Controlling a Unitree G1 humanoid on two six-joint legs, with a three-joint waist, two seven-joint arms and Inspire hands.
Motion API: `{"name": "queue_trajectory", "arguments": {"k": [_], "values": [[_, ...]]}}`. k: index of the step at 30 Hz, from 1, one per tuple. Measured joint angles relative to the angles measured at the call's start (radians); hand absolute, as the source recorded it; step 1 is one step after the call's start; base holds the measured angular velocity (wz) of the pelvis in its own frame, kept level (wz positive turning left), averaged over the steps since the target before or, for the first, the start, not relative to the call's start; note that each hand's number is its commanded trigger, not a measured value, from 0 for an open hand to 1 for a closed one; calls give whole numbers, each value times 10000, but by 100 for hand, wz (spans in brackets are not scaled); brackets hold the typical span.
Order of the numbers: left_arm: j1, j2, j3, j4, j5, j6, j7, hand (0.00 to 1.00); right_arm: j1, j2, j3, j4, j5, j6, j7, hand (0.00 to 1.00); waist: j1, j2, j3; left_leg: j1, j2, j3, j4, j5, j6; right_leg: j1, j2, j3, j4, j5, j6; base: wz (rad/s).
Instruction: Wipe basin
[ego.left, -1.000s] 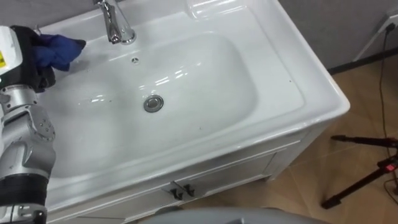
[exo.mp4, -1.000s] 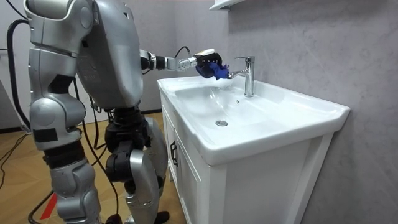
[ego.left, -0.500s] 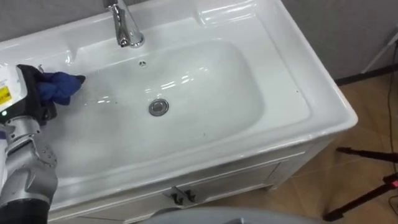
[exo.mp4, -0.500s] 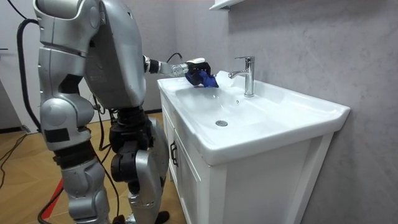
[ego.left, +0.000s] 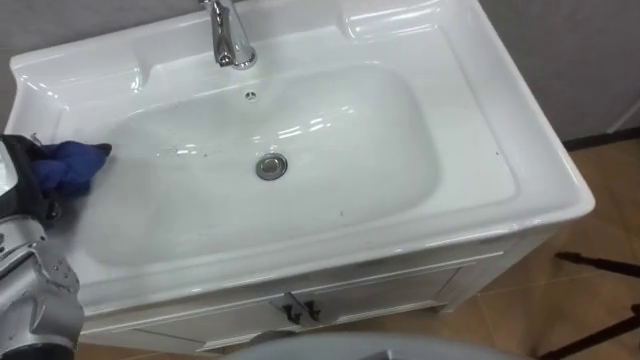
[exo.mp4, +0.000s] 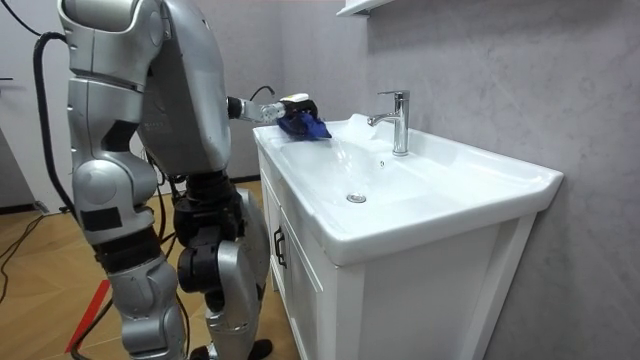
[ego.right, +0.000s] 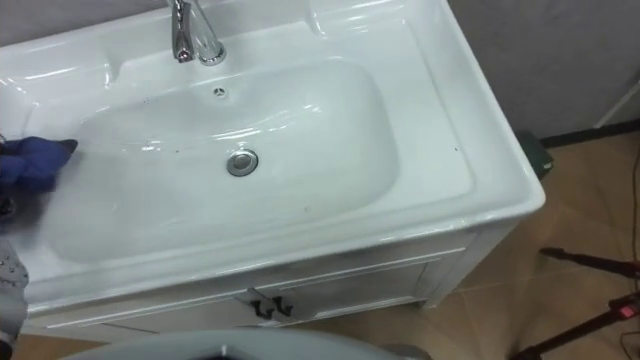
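I saw the left hand (ego.left: 20, 185) at the white basin's (ego.left: 495, 120) left edge, fingers clamped on a bunched blue cloth (ego.left: 72, 166) touching the bowl's left slope, well apart from the faucet (ego.left: 232, 40).

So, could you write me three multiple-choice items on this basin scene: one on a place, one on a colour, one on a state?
1. Where is the cloth?
A. at the left side of the basin
B. over the drain
C. on the faucet

2. Which colour is the cloth?
A. white
B. blue
C. red

3. How is the left hand?
A. open and empty
B. shut and empty
C. shut on the cloth

Key:
1 A: the cloth sits well left of the drain and the faucet.
2 B: it shows blue against the white basin.
3 C: the dark fingers wrap round the cloth.
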Motion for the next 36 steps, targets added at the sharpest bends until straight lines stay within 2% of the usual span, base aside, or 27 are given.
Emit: {"name": "queue_trajectory", "arguments": {"k": [5, 17, 19, 20, 21, 28, 31, 36], "values": [[221, -427, 1, -6, -172, 127, -12, 100, -113, 3, -2, 0, 67, 141, -3, 0, -4, -52, -36, 11, -45, -101, -21, 5, 1, 0, -27, -1, 9, -8, 15, 0], [267, -453, 130, -23, -412, 150, -258, 100, -51, -3, -4, 2, 70, 212, 111, 0, 14, -60, -49, 119, -100, -115, -154, 13, -10, 120, -36, -32, -106, -11, 34, 0], [287, -452, 130, -22, -413, 155, -295, 80, -44, -6, -3, 5, 67, 224, 120, 0, 9, -72, -47, 202, -127, -119, -216, 21, -18, 208, -43, -41, -162, -7, 47, 0], [320, -453, 131, -22, -412, 158, -307, 5, -45, -12, -4, 4, 61, 297, 187, 0, 7, -91, -58, 248, -142, -118, -246, 21, -18, 250, -52, -40, -172, -16, 62, 0], [320, -453, 131, -23, -411, 159, -308, 0, -49, -14, -6, -2, 58, 327, 223, 0, 9, -94, -60, 247, -142, -118, -246, 21, -18, 251, -51, -39, -173, -17, 64, 0], [357, -499, 317, 5, -494, 159, -239, 0, 210, -9, -26, -379, 30, 432, 494, 0, 5, -88, -67, 307, -144, -106, -342, 34, -40, 264, -36, -10, -207, -16, 63, -1], [447, -543, 375, 17, -720, 160, -27, 0, 237, -8, -27, -384, 30, 593, 495, 0, -15, -89, -67, 342, -144, -105, -383, 39, -50, 268, -31, 34, -220, -17, 63, -5], [544, -565, 392, 83, -1543, 153, 363, 0, 247, -9, -28, -395, 73, 645, 499, 0, -40, -97, -68, 444, -160, -117, -489, 50, -65, 322, -28, 80, -255, -16, 63, -2]]}}
